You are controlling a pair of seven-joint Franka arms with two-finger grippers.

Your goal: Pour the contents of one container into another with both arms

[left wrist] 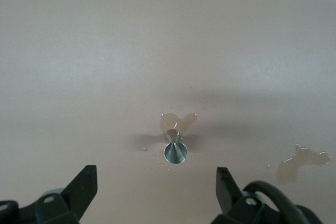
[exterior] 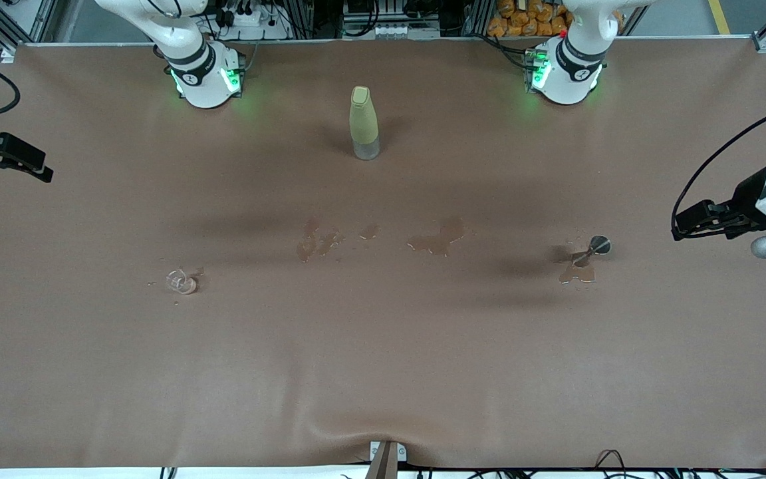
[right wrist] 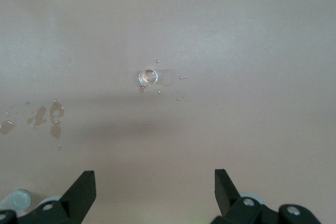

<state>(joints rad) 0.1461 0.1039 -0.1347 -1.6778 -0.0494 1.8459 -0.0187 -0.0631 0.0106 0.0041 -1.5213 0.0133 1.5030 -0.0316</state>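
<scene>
Clear cup [exterior: 181, 282]: stands on the worktop toward the right arm's end, looks empty, droplets around it.
Metal measure [exterior: 599, 245]: stands rim-up toward the left arm's end, in a small puddle [exterior: 577, 273]; contents cannot be told.
Right end effector [exterior: 14, 159]: wide, holding nothing, over its end edge; the cup is its nearer thing.
Left end effector [exterior: 705, 219]: wide, empty, over its end edge, the measure just inward.
Bottle [exterior: 364, 123]: upright between the bases.

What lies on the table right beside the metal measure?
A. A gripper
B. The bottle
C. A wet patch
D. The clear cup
C: a wet patch touches the measure, while cup, bottle and both open grippers stand well apart.
</scene>
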